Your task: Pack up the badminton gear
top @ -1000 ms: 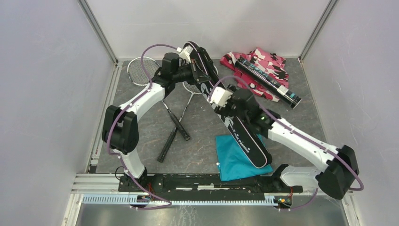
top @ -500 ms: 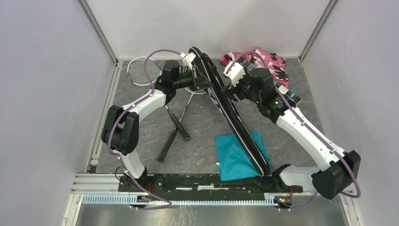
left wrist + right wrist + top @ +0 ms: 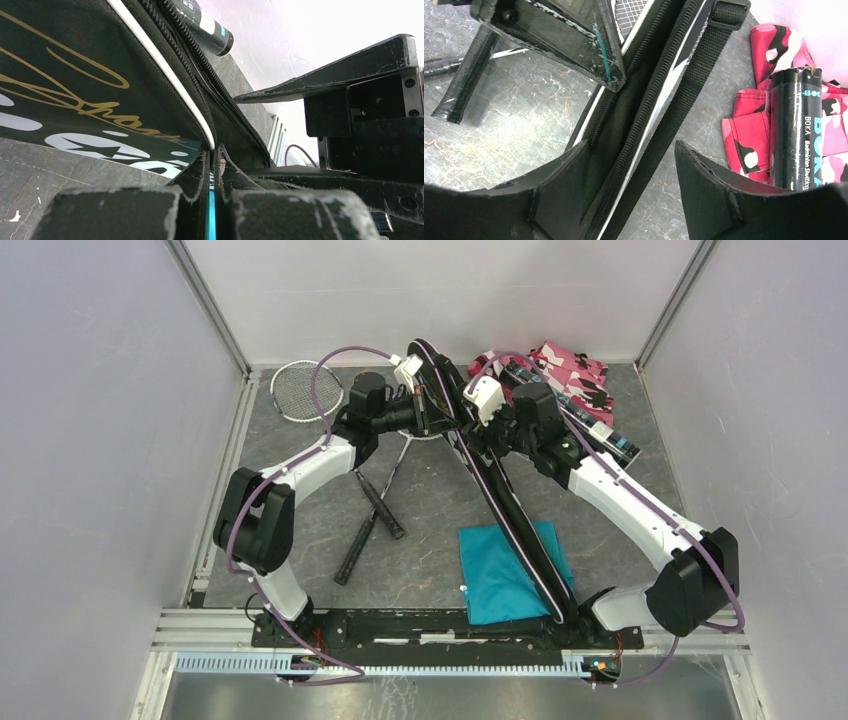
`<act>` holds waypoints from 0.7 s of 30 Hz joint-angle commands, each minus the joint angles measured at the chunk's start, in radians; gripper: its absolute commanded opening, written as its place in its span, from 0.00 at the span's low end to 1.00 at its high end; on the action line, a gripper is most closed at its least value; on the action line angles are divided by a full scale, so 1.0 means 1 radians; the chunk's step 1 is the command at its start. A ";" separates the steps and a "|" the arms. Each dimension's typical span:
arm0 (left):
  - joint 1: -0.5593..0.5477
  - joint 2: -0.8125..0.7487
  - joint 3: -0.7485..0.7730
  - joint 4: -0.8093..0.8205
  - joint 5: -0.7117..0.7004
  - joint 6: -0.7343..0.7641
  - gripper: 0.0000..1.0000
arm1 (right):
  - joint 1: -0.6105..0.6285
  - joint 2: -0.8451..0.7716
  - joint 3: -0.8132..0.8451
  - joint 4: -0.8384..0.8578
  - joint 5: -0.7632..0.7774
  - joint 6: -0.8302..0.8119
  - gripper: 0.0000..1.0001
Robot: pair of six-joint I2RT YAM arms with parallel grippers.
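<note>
The black racquet-shaped bag (image 3: 515,530) stands on its edge, running from the back centre to the near right. My left gripper (image 3: 432,412) is shut on its white-piped rim (image 3: 165,75) near the far end. My right gripper (image 3: 480,432) hangs open just right of it. The bag's zipper (image 3: 644,100) and strap pass between the spread fingers (image 3: 569,170) without being clamped. Two racquets lie crossed on the left, one head (image 3: 305,390) in full view and the handles (image 3: 378,505) nearer. The long black tube (image 3: 590,425) rests at the back right.
Pink-black camouflage fabric (image 3: 570,365) lies under the tube. A teal square cloth (image 3: 495,580) sits under the bag's near end. Grey walls close in the floor on three sides. A racquet handle (image 3: 466,75) shows left of the bag in the right wrist view.
The bag has turned its zipped edge upward. My right arm shifted only slightly, still beside the left gripper, which kept its hold.
</note>
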 commanded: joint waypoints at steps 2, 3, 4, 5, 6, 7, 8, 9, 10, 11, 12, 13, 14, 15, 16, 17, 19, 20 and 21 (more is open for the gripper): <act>-0.003 -0.062 -0.008 0.076 0.037 0.019 0.02 | -0.034 0.003 0.000 0.035 -0.024 0.022 0.67; -0.003 -0.062 -0.008 0.078 0.037 0.023 0.02 | -0.043 -0.003 0.000 0.037 -0.044 0.025 0.67; -0.003 -0.061 -0.008 0.078 0.038 0.024 0.02 | -0.049 -0.008 0.000 0.039 -0.055 0.027 0.67; -0.003 -0.059 -0.007 0.081 0.043 0.024 0.02 | -0.052 -0.013 0.000 0.040 -0.054 0.025 0.67; -0.003 -0.059 -0.006 0.086 0.048 0.024 0.02 | -0.055 -0.016 0.000 0.040 -0.049 0.021 0.67; -0.003 -0.059 -0.005 0.088 0.051 0.024 0.02 | -0.057 -0.020 -0.001 0.041 -0.045 0.017 0.66; -0.003 -0.059 -0.005 0.091 0.054 0.024 0.02 | -0.058 -0.019 -0.002 0.040 -0.045 0.014 0.66; -0.003 -0.060 -0.006 0.096 0.058 0.023 0.02 | -0.058 -0.016 -0.002 0.036 -0.047 0.012 0.66; -0.004 -0.059 -0.006 0.101 0.061 0.022 0.02 | -0.058 -0.012 -0.006 0.034 -0.054 0.012 0.66; -0.004 -0.059 -0.006 0.107 0.063 0.018 0.02 | -0.060 -0.004 -0.010 0.034 -0.065 0.012 0.65; -0.005 -0.058 -0.005 0.114 0.068 0.015 0.02 | -0.058 0.001 -0.015 0.035 -0.074 0.013 0.65; -0.005 -0.056 -0.004 0.121 0.075 0.010 0.02 | -0.058 0.013 -0.018 0.037 -0.085 0.016 0.64; -0.006 -0.055 -0.003 0.131 0.081 0.006 0.02 | -0.059 0.025 -0.024 0.041 -0.089 0.019 0.64; -0.006 -0.053 -0.002 0.139 0.092 0.002 0.02 | -0.059 0.036 -0.030 0.047 -0.091 0.023 0.63; -0.006 -0.051 0.001 0.141 0.096 0.000 0.02 | -0.058 0.050 -0.035 0.054 -0.094 0.026 0.62; -0.006 -0.049 0.003 0.142 0.100 0.001 0.02 | -0.058 0.063 -0.040 0.059 -0.093 0.029 0.59; -0.006 -0.046 0.005 0.138 0.098 0.007 0.02 | -0.060 0.078 -0.038 0.066 -0.055 0.030 0.46; -0.006 -0.047 0.006 0.127 0.087 0.017 0.02 | -0.064 0.079 -0.031 0.064 -0.019 0.027 0.38; -0.006 -0.047 0.007 0.105 0.072 0.034 0.02 | -0.070 0.073 -0.019 0.061 0.009 0.023 0.32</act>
